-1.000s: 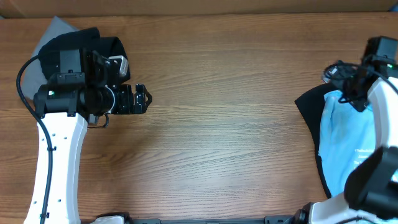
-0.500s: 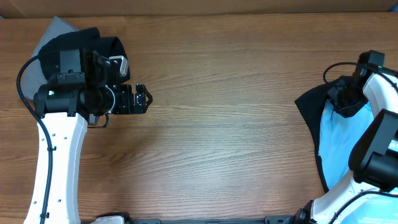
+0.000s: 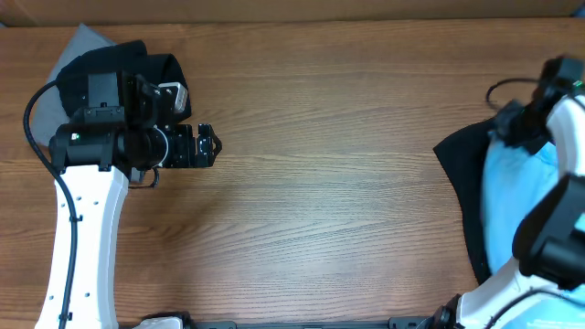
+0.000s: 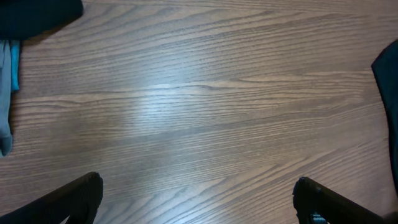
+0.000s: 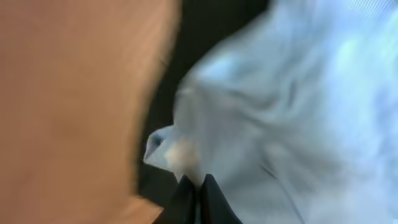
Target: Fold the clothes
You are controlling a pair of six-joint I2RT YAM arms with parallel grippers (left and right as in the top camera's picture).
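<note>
On the table (image 3: 320,183), right fingers (image 5: 185,200) pinch the blue T-shirt (image 5: 298,112).

The right claw (image 5: 198,188), which had stood wide apart a second earlier, came together and pinched the upper edge of the light blue T-shirt (image 3: 508,203). Seen from overhead, it first dipped onto the shirt's corner, just beside the black T-shirt (image 3: 456,161) lying under it, then drew back toward the far side of the tabletop (image 3: 329,183) with the fabric in its grip. The right arm (image 3: 569,146) swung across and covered the shirt's white print
</note>
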